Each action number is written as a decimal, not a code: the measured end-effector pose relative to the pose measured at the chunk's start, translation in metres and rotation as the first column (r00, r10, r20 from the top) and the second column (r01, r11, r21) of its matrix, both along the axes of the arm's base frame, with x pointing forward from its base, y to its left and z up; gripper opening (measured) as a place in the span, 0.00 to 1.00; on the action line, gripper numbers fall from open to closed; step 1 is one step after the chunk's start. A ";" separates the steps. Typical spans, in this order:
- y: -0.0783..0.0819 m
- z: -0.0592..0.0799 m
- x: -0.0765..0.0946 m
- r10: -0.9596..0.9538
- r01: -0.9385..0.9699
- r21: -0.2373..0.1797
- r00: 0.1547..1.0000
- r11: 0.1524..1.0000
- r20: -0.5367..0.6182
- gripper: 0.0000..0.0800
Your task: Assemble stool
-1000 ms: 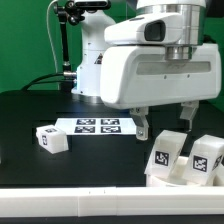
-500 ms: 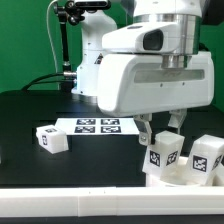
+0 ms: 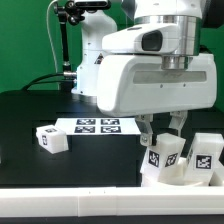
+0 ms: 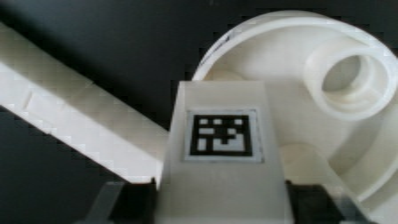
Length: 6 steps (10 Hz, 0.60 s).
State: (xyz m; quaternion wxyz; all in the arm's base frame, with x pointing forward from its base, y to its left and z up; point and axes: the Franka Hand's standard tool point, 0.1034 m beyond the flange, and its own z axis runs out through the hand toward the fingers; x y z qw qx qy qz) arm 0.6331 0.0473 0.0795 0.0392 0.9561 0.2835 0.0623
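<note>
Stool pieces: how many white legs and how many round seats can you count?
Legs: 3 (loose leg, middle leg, end leg at the exterior view's right)
Round seat: 1
Total: 4

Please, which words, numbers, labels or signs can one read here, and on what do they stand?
No words, numbers or brand names are readable.
Only coded black-and-white square markers: marker board, held stool leg, lone stool leg.
</note>
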 end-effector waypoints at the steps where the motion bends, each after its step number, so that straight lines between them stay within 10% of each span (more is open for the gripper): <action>1: 0.000 0.000 0.000 -0.023 0.023 0.004 1.000 1.000 0.001 0.42; 6: 0.000 0.000 0.000 -0.375 0.374 0.057 0.927 0.926 0.004 0.42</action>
